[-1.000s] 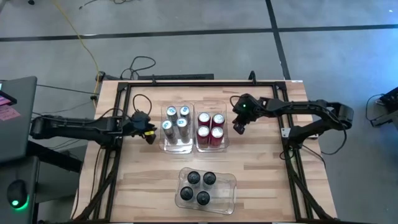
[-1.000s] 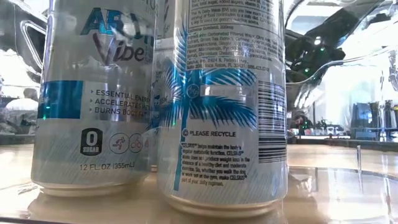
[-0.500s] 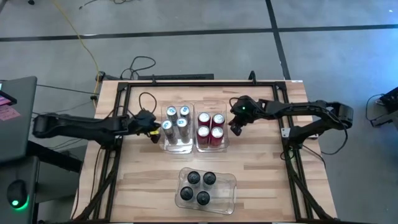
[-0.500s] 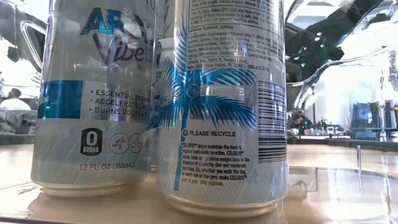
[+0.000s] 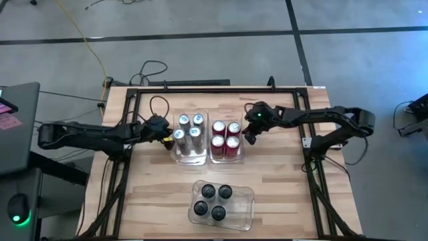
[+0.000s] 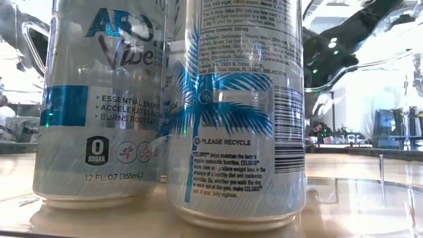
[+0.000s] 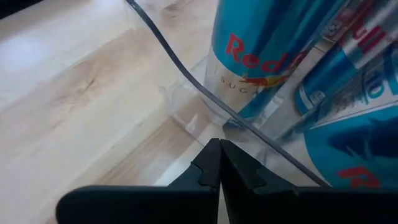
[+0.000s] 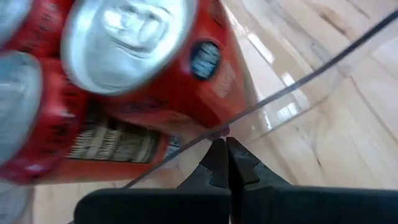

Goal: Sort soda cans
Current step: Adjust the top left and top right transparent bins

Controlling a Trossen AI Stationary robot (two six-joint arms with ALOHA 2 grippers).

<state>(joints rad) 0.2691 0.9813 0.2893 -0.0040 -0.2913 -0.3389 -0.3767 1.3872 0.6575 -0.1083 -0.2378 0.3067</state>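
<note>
From above, the wooden table (image 5: 281, 187) carries three clear bins. One bin (image 5: 190, 158) holds four silver-blue cans (image 5: 190, 130), and touching its side is a second bin (image 5: 227, 158) with four red cans (image 5: 227, 134). Nearer the front edge, apart from those two, a third bin (image 5: 245, 201) holds four black cans (image 5: 213, 201). The left gripper (image 5: 165, 138) sits just beside the outer wall of the silver-blue bin, and the right gripper (image 5: 248, 137) sits just beside the outer wall of the red bin.

From table height, two silver-blue cans (image 6: 234, 112) stand upright close to the lens, side by side, with a dark arm (image 6: 344, 39) showing behind them.

From the left wrist, the left gripper (image 7: 220, 163) has its fingers pressed together with nothing between them, its tip at the clear bin wall (image 7: 186, 74), with silver-blue cans (image 7: 261, 56) standing behind the plastic.

From the right wrist, the right gripper (image 8: 225, 163) is likewise closed tight and empty, its tip against the clear bin edge (image 8: 298, 84), with red cans (image 8: 143, 68) inside.
</note>
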